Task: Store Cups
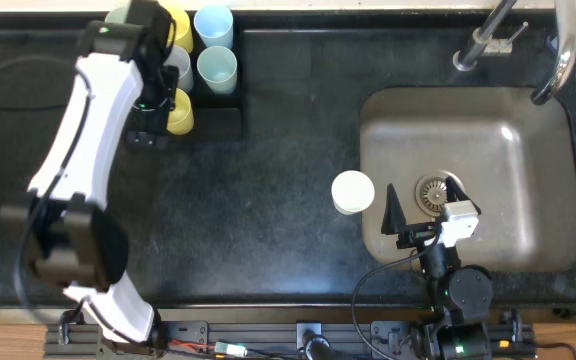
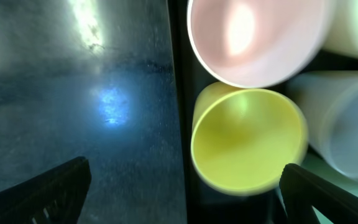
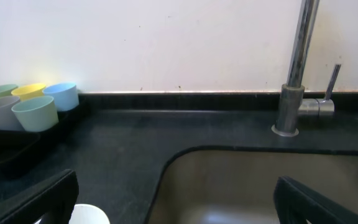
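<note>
A black tray [image 1: 223, 118] at the back left of the counter holds several upright cups: yellow [image 1: 180, 112], teal [image 1: 217, 68], blue [image 1: 213, 24], grey [image 1: 178, 66] and another yellow [image 1: 176, 24]. My left gripper [image 2: 185, 199] hovers open just above the near yellow cup [image 2: 247, 140], with a pale pink-looking cup [image 2: 253, 37] beyond it. A white cup [image 1: 353, 192] stands upright on the counter at the sink's left edge. My right gripper [image 1: 423, 208] hangs open over the sink, with the white cup [image 3: 89, 214] beside its left finger and nothing held.
The steel sink [image 1: 528, 130] takes up the right side, with a drain [image 1: 434, 192] and a faucet [image 3: 297, 68] behind it. Dark countertop [image 1: 268, 230] lies between tray and sink. The wall runs along the back edge.
</note>
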Controlling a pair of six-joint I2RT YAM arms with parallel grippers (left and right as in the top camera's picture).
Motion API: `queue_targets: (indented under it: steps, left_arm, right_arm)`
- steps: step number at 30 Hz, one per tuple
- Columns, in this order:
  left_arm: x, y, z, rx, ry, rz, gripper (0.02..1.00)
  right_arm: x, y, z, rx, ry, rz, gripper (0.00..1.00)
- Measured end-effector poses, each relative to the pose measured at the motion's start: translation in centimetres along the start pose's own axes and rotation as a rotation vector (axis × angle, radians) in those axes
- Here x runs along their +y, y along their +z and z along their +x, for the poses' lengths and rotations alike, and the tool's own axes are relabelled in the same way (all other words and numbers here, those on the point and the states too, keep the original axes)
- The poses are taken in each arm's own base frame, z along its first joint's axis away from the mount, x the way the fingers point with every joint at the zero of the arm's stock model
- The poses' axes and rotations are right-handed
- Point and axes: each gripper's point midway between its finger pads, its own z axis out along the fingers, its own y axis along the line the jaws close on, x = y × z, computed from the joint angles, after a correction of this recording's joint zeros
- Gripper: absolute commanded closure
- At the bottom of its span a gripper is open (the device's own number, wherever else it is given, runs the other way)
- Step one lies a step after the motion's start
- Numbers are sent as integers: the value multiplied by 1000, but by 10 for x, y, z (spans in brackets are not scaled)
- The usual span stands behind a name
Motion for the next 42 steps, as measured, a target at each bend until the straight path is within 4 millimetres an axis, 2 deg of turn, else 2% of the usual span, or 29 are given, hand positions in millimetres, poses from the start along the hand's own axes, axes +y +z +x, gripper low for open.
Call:
queue_targets:
  steps: [4,10,13,17,19,22,25,31,33,38,42]
  left_arm:
    - [4,-43,-7,-49,21,116,18]
    - [8,-115,-4,-129,166,344,18]
    - [-12,-157,-8,-175,285,550,18]
    - [-46,-236,-9,-333,551,922,20]
    - [-43,-264,-8,-423,668,1055,18]
    - [-25,-288,-11,-540,778,1195,18]
    - [0,-290,-19,-638,825,1269,18]
    - [63,-246,-17,-701,904,1279,20]
    - [79,-238,-15,-719,907,1311,18]
    - [101,-230,-12,-846,861,1464,20]
    - [113,-199,-9,-938,841,1528,18]
  right_arm:
    - [0,0,0,0,0,0,3]
    - [0,0,0,0,0,-1,5]
    - [0,0,0,0,0,0,3]
    - [0,0,0,0,0,0,3]
    - [0,0,0,0,0,-1,3]
    - [0,0,0,0,0,0,3]
    - [0,0,0,0,0,0,5]
    - [0,0,0,0,0,0,3]
    - [0,0,0,0,0,0,3]
    - [0,0,0,0,0,0,3]
    - [0,0,0,1,0,0,5]
